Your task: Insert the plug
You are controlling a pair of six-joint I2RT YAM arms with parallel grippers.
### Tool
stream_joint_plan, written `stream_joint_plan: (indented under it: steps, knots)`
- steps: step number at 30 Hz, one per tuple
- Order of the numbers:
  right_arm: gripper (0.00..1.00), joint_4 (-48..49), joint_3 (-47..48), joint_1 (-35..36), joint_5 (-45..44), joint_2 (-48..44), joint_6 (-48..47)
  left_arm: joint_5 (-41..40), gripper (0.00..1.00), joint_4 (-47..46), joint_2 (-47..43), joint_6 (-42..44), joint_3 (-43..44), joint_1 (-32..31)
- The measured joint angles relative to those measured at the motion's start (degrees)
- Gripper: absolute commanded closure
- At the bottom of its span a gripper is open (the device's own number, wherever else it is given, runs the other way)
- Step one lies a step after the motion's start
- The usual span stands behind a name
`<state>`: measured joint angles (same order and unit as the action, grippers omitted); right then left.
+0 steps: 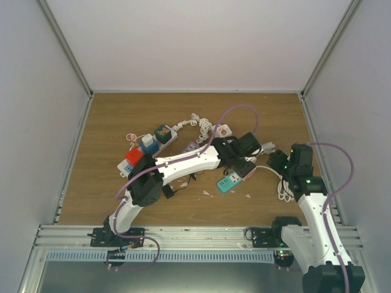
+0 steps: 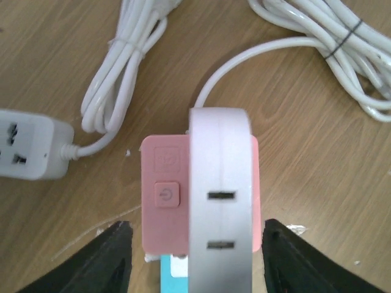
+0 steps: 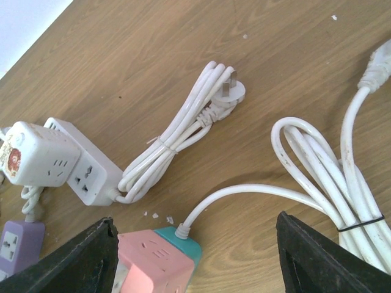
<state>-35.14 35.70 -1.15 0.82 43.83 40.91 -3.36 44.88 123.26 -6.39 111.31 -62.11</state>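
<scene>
Pink plastic socket block with a white slotted band sits on the wood-grain table between the black fingers of the left gripper, which straddle it unclenched, a sliver of gap each side. The right gripper hangs spread wide, holding nothing. Beyond it a white flat-pin plug lies loose on the wood, capping a tied white cable bundle.

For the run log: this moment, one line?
left gripper open astride pink power strip | right gripper open, empty | plug lying loose
</scene>
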Motion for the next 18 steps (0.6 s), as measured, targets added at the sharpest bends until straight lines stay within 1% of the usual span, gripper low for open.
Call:
stream_joint_plan:
  steps: [2,4,6,9,13,17,18]
  knots:
    - [0.28,-0.3,0.4,0.0,0.7,0.0,-0.5,-0.8,0.26,0.7,-0.9,-1.7,0.0,0.0]
    - [0.27,-1.0,1.7,0.0,1.5,0.1,-1.4,-1.3,0.22,-0.2,-3.6,-3.4,-1.3,0.0]
    - [0.26,-1.3,3.8,0.2,2.1,0.1,-2.7,-1.8,0.17,-2.4,-9.0,-4.8,-5.2,0.0]
    - [0.25,-1.2,7.2,2.3,2.5,0.2,-4.6,-3.5,0.15,-6.0,-19.4,-6.9,-12.0,0.2]
    - [0.25,-0.2,10.4,10.5,2.4,1.5,-6.1,-8.2,0.13,-12.2,-33.3,-9.8,-22.7,1.1]
    - [0.23,1.1,12.1,24.6,-0.6,5.2,-5.6,-11.5,0.12,-15.7,-44.1,-12.6,-34.3,5.7]
    - [0.21,1.4,12.8,29.2,-2.4,7.0,-5.3,-11.9,0.11,-15.8,-46.2,-13.3,-36.7,7.2]
